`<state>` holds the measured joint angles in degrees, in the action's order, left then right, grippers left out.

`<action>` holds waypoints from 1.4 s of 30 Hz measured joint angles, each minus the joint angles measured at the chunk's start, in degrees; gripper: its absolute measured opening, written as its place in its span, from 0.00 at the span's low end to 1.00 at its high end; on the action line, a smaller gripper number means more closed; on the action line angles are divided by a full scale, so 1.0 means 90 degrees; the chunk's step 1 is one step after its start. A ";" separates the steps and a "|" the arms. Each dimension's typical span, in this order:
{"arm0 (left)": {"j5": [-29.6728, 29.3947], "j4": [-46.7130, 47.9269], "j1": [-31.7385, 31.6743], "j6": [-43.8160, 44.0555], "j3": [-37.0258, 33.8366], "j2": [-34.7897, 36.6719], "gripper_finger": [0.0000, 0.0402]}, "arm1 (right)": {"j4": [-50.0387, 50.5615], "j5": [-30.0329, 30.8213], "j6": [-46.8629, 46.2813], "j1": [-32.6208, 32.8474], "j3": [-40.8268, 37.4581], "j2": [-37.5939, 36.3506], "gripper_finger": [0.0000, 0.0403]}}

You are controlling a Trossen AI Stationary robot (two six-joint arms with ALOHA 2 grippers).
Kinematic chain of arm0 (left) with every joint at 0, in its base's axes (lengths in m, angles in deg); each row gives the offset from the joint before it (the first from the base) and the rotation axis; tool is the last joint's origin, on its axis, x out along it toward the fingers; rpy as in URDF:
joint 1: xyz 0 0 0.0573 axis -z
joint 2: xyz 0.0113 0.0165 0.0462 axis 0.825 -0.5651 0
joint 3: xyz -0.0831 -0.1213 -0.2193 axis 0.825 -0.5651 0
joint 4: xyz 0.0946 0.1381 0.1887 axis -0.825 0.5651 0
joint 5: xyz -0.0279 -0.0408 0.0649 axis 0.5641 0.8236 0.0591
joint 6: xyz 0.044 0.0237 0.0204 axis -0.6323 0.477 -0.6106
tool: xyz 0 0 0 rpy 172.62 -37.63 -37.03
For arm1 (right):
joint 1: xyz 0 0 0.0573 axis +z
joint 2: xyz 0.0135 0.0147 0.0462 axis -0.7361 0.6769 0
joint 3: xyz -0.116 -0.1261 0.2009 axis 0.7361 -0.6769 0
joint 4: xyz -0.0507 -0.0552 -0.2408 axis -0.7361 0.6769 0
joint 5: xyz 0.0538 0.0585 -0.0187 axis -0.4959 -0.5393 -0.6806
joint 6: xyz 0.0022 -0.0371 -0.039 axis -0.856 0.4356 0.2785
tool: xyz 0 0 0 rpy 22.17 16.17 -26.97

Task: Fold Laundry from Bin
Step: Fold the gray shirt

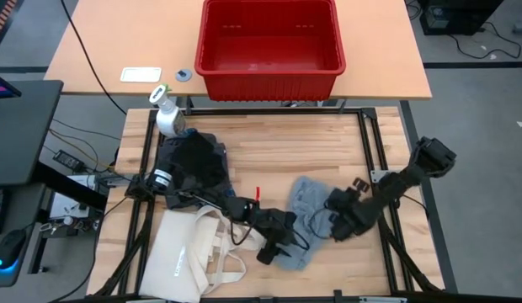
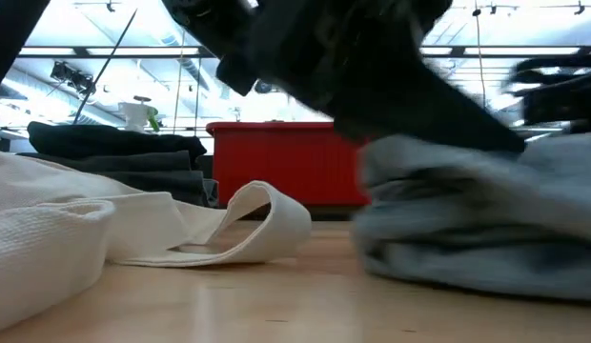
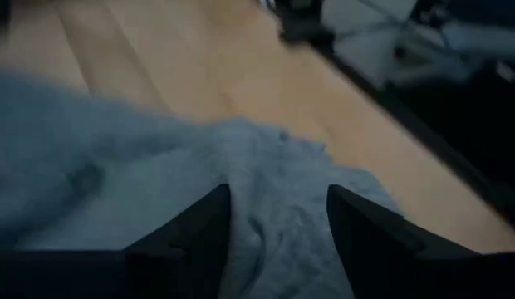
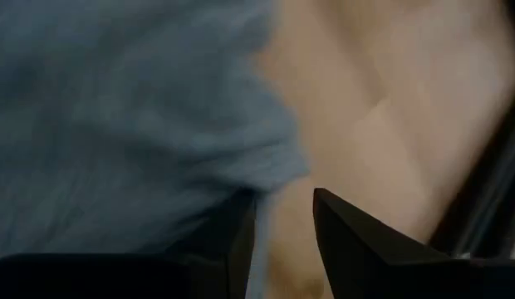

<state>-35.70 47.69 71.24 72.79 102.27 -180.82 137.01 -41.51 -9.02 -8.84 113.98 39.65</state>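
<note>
One red bin [image 1: 270, 44], on the far table; one white spray bottle [image 1: 167, 114]; one cream tote bag [image 1: 187, 257] with two long handles; one light grey garment [image 1: 305, 202]; one heap of dark garments [image 1: 194, 164], number within it indistinct; two robot arms; one white card [image 1: 141, 74]; one small round disc [image 1: 183, 75].

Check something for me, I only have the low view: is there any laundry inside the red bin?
Observer: From above, the bin shows only its bare red floor.
Operator: Which arms are at the grey piece?
Observer: Both. The left pincer is at its near edge, and the right pincer is at its right side.
Operator: Is the left one closed?
Observer: No, its wrist view shows the fingers apart over the grey fabric.
</note>
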 joint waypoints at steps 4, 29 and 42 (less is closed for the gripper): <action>-0.0189 -0.0699 -0.0019 -0.0007 0.0002 0.0014 0.51 | 0.0490 0.0676 0.0465 -0.0851 0.0129 -0.0015 0.33; -0.2505 0.2618 0.0721 -0.5209 0.0002 0.0765 0.51 | -0.2557 0.1192 0.0269 0.0847 0.0975 0.0110 0.33; -0.2267 0.2241 0.0725 -0.6455 0.0005 0.0327 0.51 | -0.3021 0.1454 -0.0370 0.1135 0.0973 0.0494 0.33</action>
<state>-56.10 67.86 77.76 14.70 102.32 -177.87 109.82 -28.43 -12.35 1.37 122.73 44.10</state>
